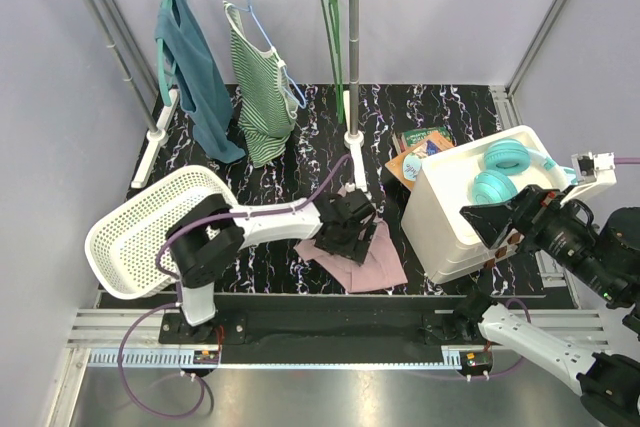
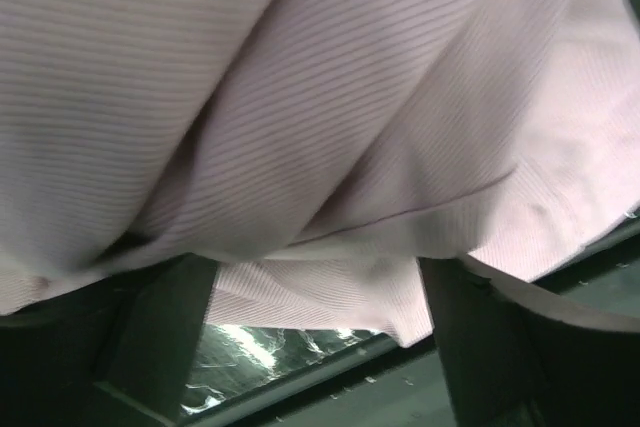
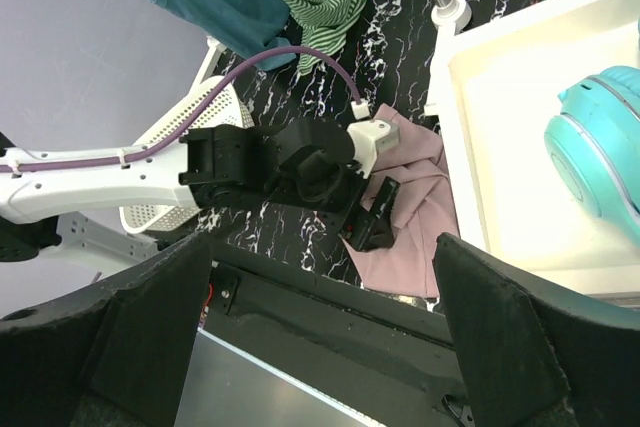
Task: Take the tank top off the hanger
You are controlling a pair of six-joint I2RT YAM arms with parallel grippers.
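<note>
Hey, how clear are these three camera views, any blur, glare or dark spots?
Top external view: evenly lit and sharp, with glare on the metal strip at the near edge. Left wrist view: the pink garment fills the frame, soft and out of focus, the left fingers mere dark shapes. Right wrist view: sharp farther off, the right fingers dark and blurred up close.

The desk (image 1: 440, 112) is black, marbled with white veins. Just beside the white bin (image 1: 440, 222) lies a pale pink tank top (image 1: 375, 267) with fine ribbed stripes. Turquoise headphones (image 1: 505, 159) sit in the bin, and an orange-and-green book (image 1: 415, 152) lies behind it. Well apart from the bin hang a green-and-white striped top (image 1: 262, 97), a plain teal top (image 1: 200, 77) and a bare green hanger (image 1: 335, 47). Also well apart from the bin is a white perforated basket (image 1: 150, 222).
</note>
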